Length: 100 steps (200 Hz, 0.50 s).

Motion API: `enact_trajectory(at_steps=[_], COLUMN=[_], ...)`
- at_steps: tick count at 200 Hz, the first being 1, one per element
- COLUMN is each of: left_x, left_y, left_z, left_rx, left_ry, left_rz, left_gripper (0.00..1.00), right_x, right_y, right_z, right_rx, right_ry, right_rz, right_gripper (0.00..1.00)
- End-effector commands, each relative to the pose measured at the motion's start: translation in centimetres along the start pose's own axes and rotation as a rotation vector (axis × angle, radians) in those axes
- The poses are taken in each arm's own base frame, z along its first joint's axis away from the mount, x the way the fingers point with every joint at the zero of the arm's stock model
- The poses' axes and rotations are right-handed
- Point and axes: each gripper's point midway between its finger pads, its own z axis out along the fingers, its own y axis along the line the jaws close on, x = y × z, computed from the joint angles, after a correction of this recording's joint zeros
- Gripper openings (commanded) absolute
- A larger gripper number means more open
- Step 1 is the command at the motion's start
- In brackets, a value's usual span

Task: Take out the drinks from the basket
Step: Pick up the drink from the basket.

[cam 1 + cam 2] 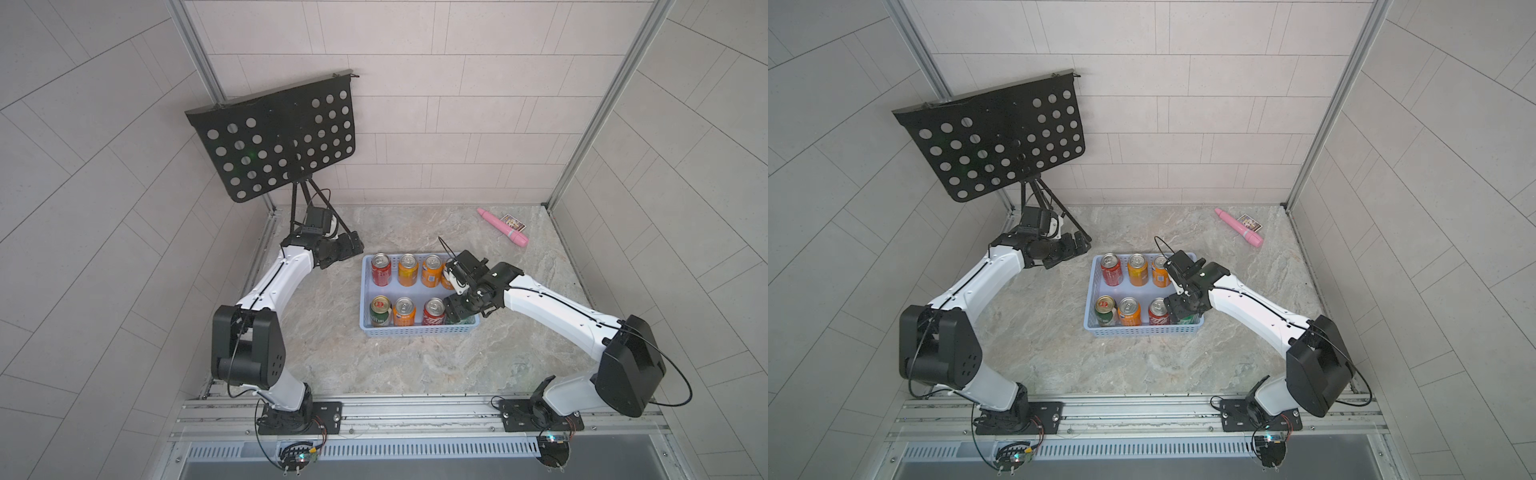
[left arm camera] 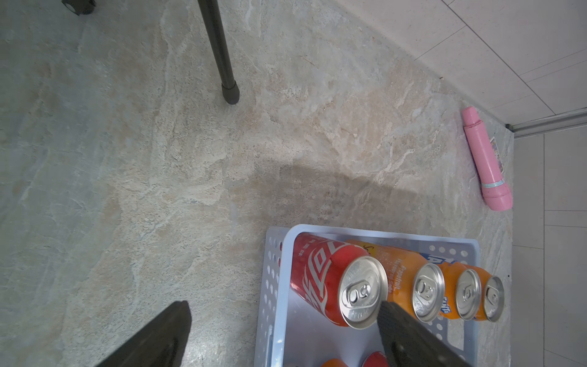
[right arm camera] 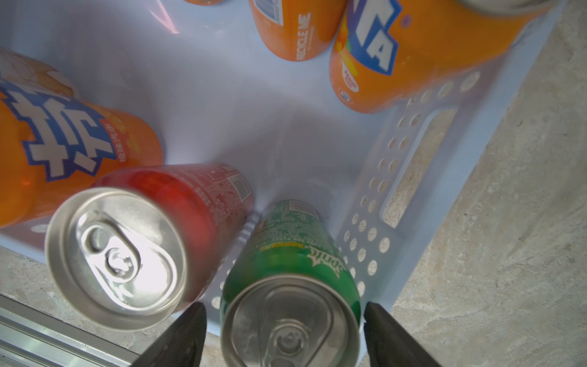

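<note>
Lower centre of the right wrist view: my right gripper [image 3: 284, 305] straddles the upright green can [image 3: 286, 254], jaws wide open, a sliver of gap showing. The can stands in the basket's [image 3: 409, 248] corner. The left gripper [image 1: 349, 245] is farther off, spread wide and empty.

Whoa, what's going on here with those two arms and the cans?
Two robot arms are emptying small soda cans from a light-blue perforated plastic basket. The right gripper straddles the green aluminium can in a near corner, fingers either side, not clamped yet. The left gripper hovers open by the red aluminium can. No can is out yet.
</note>
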Motion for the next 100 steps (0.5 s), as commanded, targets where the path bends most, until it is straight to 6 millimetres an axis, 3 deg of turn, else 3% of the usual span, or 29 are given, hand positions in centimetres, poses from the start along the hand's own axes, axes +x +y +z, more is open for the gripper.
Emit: enact_trajectory(at_steps=[1, 100], left_x=[-0.8, -0.8], left_y=[-0.4, -0.5], left_z=[-0.8, -0.8], left_rx=[-0.006, -0.004], left_ry=[-0.025, -0.022], left_rz=[0.026, 0.027], left_gripper=[1.0, 1.0], right_x=[1.1, 1.7], right_y=[-0.5, 0.1], right_z=[0.4, 1.8], right_rx=[0.033, 0.022], right_ry=[0.038, 0.072], right_rz=[-0.006, -0.002], right_gripper=[0.8, 0.67])
